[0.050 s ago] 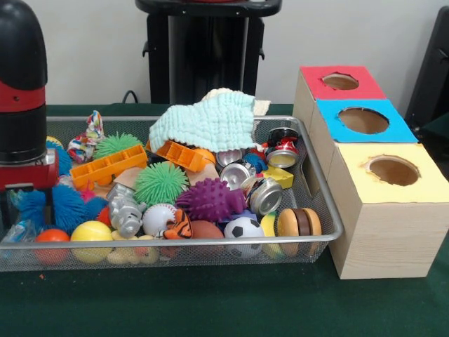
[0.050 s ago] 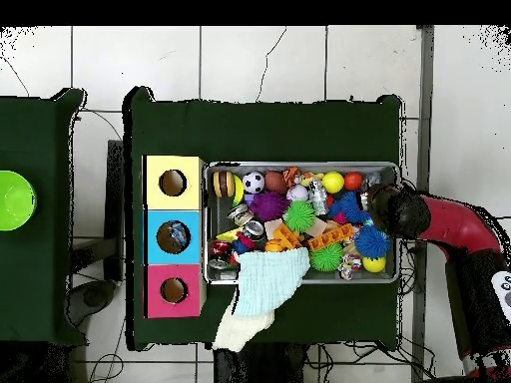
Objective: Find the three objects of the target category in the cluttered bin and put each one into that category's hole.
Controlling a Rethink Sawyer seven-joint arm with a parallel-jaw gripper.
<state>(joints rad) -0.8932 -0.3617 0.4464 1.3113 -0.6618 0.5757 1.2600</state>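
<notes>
A wire mesh bin holds a heap of toys. Among them are a soccer ball, a baseball, a yellow ball, an orange ball, a purple spiky ball, green spiky balls and several crushed cans. Beside the bin stands a row of boxes with a red-topped hole, a blue-topped hole and a yellow-topped hole. My gripper hangs low over the bin's left end, above blue spiky toys. Its tips are hidden.
A pale green knitted cloth drapes over the bin's far rim, with orange plastic toy pieces next to it. A toy burger lies in the near right corner. In the overhead view a green bowl sits on a separate table.
</notes>
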